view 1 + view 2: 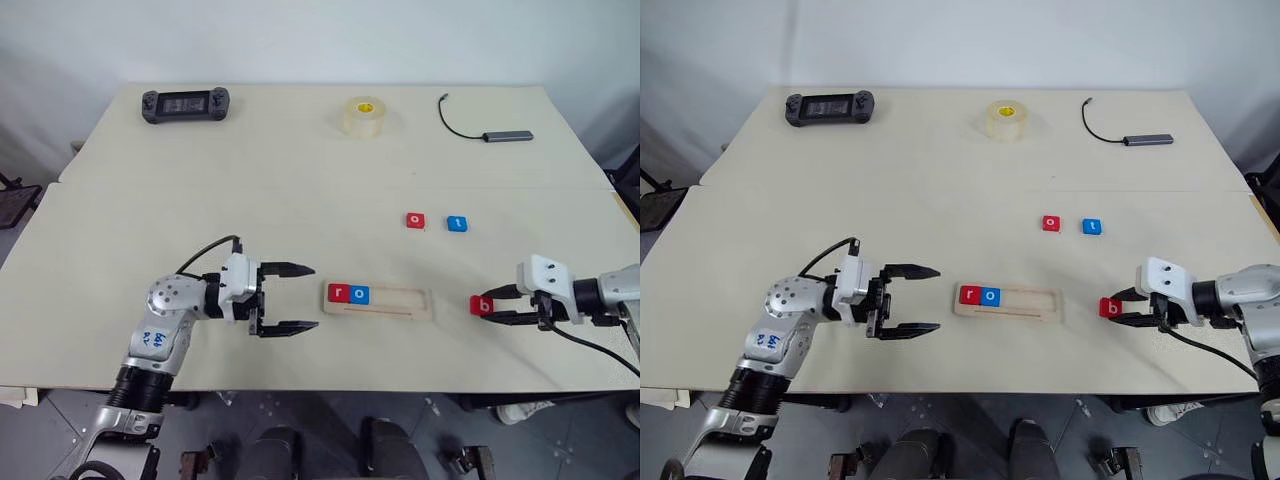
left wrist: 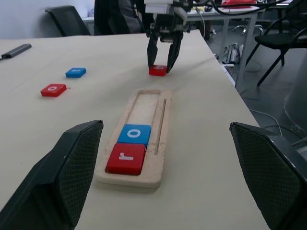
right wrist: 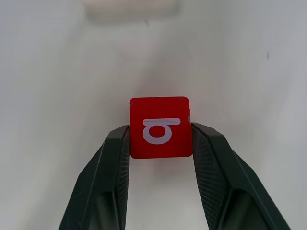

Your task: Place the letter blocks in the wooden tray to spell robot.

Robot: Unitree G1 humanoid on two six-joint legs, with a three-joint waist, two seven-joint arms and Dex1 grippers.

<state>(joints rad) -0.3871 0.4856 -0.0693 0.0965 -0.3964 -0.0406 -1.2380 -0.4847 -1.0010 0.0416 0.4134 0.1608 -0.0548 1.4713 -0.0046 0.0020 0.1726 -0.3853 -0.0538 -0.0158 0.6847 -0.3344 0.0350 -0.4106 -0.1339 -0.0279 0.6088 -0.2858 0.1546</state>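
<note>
I see the tray (image 1: 380,301) near the tabletop's (image 1: 200,170) front edge, red r (image 1: 338,293) and blue o (image 1: 360,294) at its left end. My left gripper (image 1: 290,298) is released beside it. My right gripper (image 3: 160,143) is grasping the red b (image 3: 160,127) toward the right edge. Red o (image 1: 415,221) and blue t (image 1: 456,224) lie mid-tabletop.

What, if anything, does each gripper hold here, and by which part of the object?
The right gripper clamps the red b block by two opposite side edges. The left gripper holds nothing; its jaws stand open.
</note>
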